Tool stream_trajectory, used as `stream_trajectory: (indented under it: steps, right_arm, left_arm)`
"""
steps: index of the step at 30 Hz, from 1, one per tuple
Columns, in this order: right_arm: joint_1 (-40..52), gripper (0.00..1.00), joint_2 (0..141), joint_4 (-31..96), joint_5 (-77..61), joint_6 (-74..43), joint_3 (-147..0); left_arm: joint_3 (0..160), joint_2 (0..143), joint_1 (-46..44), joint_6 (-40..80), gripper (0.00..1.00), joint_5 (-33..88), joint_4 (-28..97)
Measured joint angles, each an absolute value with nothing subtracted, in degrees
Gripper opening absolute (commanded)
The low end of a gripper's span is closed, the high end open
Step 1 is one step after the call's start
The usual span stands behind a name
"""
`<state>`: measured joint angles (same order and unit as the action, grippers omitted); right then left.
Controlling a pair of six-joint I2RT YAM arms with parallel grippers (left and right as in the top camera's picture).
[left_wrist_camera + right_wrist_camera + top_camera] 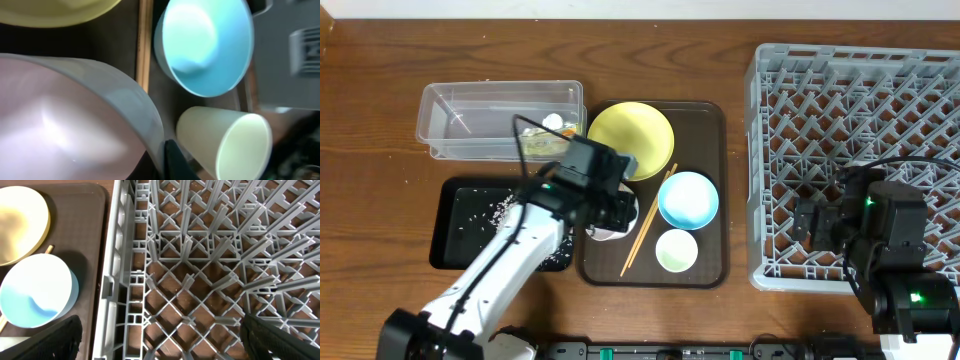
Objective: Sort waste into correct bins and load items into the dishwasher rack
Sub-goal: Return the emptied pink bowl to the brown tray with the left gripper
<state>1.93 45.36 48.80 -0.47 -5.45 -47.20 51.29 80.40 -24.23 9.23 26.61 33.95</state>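
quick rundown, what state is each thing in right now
dishwasher rack, empty
yellow plate, empty, on brown tray
light blue bowl, upright, empty
pale green cup, upright, empty
chopsticks, lying flat on the tray
white bowl, at left pincer, grip unclear
clear tub, some waste inside
black tray, rice scattered in it
right pincer, open over the rack

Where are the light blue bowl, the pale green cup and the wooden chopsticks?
Light blue bowl (688,199): overhead view, centre of its inside.
Pale green cup (677,250): overhead view, middle of its opening.
Wooden chopsticks (648,222): overhead view, midway along the sticks.
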Motion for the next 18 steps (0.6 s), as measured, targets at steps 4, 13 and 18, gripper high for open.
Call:
stream_trajectory:
  steps: [4, 13, 18]
  right_arm:
    - [1.93, 0.99, 45.36, 48.8, -0.47, -5.45, -47.2]
    - [1.91, 0.99, 45.36, 48.8, -0.47, -5.45, -47.2]
    - [1.93, 0.99, 45.36, 48.8, -0.47, -5.45, -47.2]
  left_arm:
    - [51.29, 82.5, -27.09, 9.41, 0.15, 22.55, 33.78]
    - [51.29, 84.6, -28.25, 10.17, 0.45, 19.46, 32.38]
    - [52.29, 83.7, -28.25, 10.48, 0.46, 19.11, 34.33]
